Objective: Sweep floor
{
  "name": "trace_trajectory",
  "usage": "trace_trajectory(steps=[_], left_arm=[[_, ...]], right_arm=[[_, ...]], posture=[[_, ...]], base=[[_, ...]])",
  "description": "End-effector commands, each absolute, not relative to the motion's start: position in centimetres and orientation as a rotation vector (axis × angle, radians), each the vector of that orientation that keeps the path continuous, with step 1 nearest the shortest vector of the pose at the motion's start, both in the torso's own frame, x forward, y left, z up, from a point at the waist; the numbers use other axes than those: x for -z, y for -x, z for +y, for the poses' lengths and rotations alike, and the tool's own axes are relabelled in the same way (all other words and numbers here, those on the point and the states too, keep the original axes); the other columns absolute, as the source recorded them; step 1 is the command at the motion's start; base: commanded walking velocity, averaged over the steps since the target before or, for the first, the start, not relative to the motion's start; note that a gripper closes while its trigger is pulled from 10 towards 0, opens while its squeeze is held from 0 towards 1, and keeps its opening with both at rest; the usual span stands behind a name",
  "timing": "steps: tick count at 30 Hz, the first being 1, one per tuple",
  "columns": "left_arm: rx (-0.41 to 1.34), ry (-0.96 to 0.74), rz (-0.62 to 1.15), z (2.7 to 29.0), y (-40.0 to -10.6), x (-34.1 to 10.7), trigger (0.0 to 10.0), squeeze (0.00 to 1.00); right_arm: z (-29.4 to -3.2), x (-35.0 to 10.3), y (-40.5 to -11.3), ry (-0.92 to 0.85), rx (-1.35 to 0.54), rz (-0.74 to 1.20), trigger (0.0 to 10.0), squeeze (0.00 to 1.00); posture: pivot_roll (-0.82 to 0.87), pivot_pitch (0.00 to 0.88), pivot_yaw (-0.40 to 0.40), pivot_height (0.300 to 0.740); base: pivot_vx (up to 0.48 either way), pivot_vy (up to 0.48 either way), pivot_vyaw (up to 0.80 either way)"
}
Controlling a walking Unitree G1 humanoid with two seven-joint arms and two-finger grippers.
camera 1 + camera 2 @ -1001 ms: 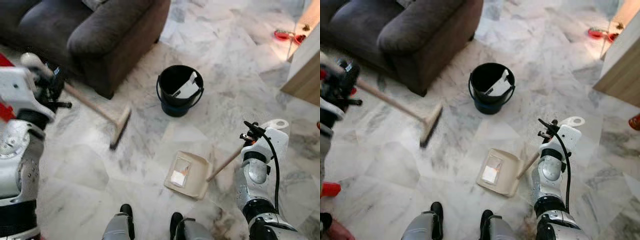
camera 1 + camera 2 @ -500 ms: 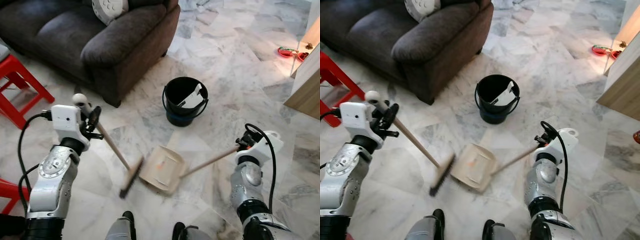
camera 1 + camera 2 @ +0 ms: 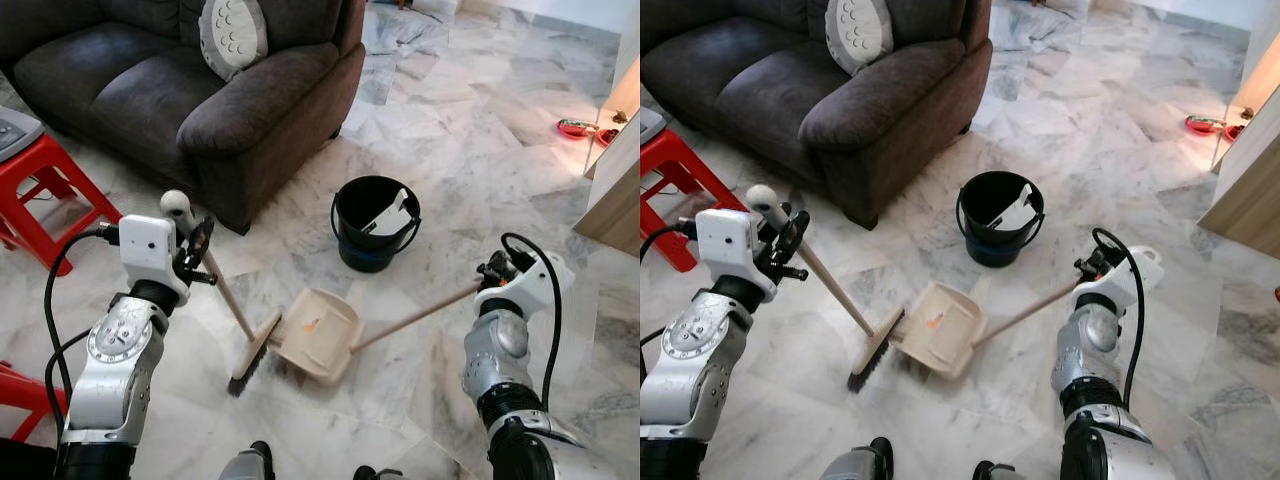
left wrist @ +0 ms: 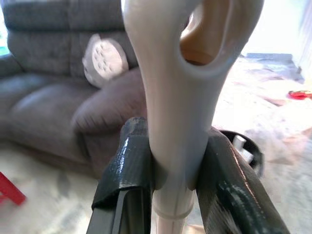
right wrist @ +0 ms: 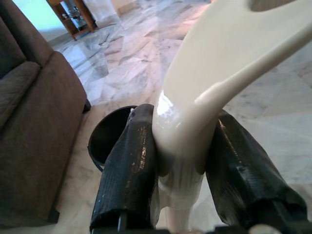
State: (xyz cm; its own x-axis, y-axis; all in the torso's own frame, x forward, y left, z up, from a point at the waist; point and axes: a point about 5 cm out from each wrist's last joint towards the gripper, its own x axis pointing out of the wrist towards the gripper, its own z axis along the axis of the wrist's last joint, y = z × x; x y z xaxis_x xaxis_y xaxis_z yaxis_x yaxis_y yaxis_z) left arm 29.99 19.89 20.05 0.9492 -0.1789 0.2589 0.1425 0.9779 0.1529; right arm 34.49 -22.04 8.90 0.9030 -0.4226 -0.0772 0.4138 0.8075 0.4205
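Note:
My left gripper (image 3: 196, 254) is shut on the pale top grip of a broom (image 4: 178, 97), whose wooden handle slants down to the brush head (image 3: 250, 355) on the marble floor. The brush rests against the mouth of a cream dustpan (image 3: 316, 336) lying flat on the floor, with a small orange scrap inside it. The dustpan's long wooden handle (image 3: 415, 314) runs right to my right gripper (image 3: 498, 272), which is shut on its cream end grip (image 5: 219, 63). The black fingers (image 5: 129, 165) press on both sides of that grip.
A black bucket (image 3: 377, 222) with a white item inside stands just beyond the dustpan. A dark grey sofa (image 3: 200, 90) with a pillow (image 3: 232, 32) fills the far left, and a red stool (image 3: 50, 170) stands beside it. A wooden cabinet (image 3: 615, 180) stands far right.
The broom head has swept from beside the sofa over to the dustpan's mouth. The dustpan has turned and slid left to face the broom. The camera view has also shifted.

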Motion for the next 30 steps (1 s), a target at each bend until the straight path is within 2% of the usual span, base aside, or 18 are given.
trace_trajectory(steps=[1,10,12,18,30], left_arm=[[0.120,-0.218,-0.397,20.6,-29.5,-22.9,10.0,0.00],[0.109,-0.234,-0.393,20.3,-29.0,-22.6,10.0,0.00],[0.088,-0.199,-0.324,19.9,-28.8,-20.2,10.0,0.00],[0.082,-0.171,-0.226,19.1,-28.7,-16.6,10.0,0.00],[0.059,-0.237,-0.147,19.9,-27.3,-13.4,10.0,0.00]], right_arm=[[-22.2,-9.6,-34.7,-0.462,0.451,-0.048,10.0,0.00],[-21.4,-9.7,-34.8,-0.379,0.401,-0.054,10.0,0.00],[-21.0,-10.1,-35.0,-0.397,0.378,-0.081,10.0,0.00],[-20.8,-11.1,-35.5,-0.411,0.355,-0.119,10.0,0.00],[-21.1,-14.4,-37.1,-0.400,0.342,-0.196,10.0,0.00]], posture=[[0.20,0.131,-0.024,0.740],[0.21,0.145,-0.027,0.740],[0.21,0.146,-0.028,0.740],[0.20,0.155,-0.020,0.740],[0.20,0.169,-0.024,0.740]], base=[[0.000,0.000,0.00],[0.000,0.000,0.00],[0.000,0.000,0.00],[0.000,0.000,0.00],[0.000,0.000,0.00]])
